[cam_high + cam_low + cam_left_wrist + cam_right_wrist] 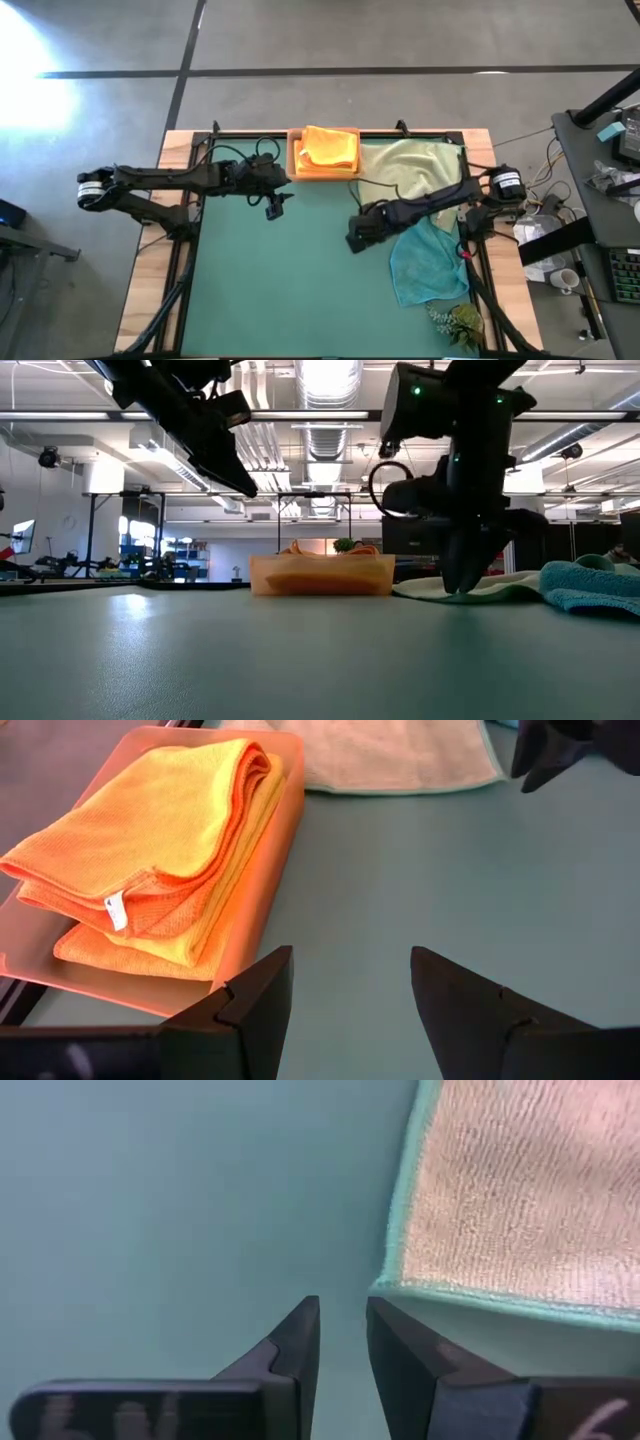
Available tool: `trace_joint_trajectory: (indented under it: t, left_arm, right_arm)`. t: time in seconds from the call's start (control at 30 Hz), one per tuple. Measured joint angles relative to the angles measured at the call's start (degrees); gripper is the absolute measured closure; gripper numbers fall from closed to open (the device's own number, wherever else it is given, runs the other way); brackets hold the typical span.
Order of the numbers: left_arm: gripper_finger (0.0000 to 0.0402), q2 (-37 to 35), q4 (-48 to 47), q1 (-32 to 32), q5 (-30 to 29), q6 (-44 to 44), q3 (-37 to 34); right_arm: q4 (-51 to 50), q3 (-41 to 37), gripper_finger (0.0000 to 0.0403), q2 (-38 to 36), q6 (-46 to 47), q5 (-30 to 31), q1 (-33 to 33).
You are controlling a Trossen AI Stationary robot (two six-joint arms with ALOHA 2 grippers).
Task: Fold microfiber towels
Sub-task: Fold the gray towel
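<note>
Pale green soft microfiber towel (410,165) flat on mat, just beside plastic tray (296,170) holding folded orange and yellow cloths (330,148). Teal towel (428,262) crumpled beyond it. Right gripper (343,1342) narrowly parted, empty, at pale towel's corner. Left gripper (350,1000) spread, beside tray. Likely light, limp, grippy; pinch corner hem.

The mat (290,280) is dark green. The tray (296,160) is translucent plastic and looks orange. In it lie an orange towel (150,820) and a yellow towel (215,910). The pale green towel (410,165) has a greener edge. The teal towel (425,265) is plain.
</note>
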Motion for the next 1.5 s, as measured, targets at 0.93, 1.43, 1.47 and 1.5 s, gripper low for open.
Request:
trace_joint_trajectory:
  t: [0.93,1.43,1.47,1.5]
  left_arm:
    - [0.0214,0.0,0.0,0.0,0.0,-0.3,-0.5]
    - [0.0214,0.2,1.2,0.0,-0.8,-0.1,-0.9]
    - [0.0214,0.2,1.2,0.0,-1.0,0.0,-0.9]
    - [0.0214,0.2,1.2,0.0,-1.0,0.0,-0.9]
  right_arm:
    - [7.7,-6.5,0.0326,-0.2,8.2,11.9,-3.8]
    - [15.2,-6.6,0.0326,-0.3,9.2,-2.6,2.7]
    - [16.1,-6.6,0.0326,-0.3,8.9,-3.9,3.3]
    - [17.0,-6.6,0.0326,-0.2,8.5,-4.9,4.1]
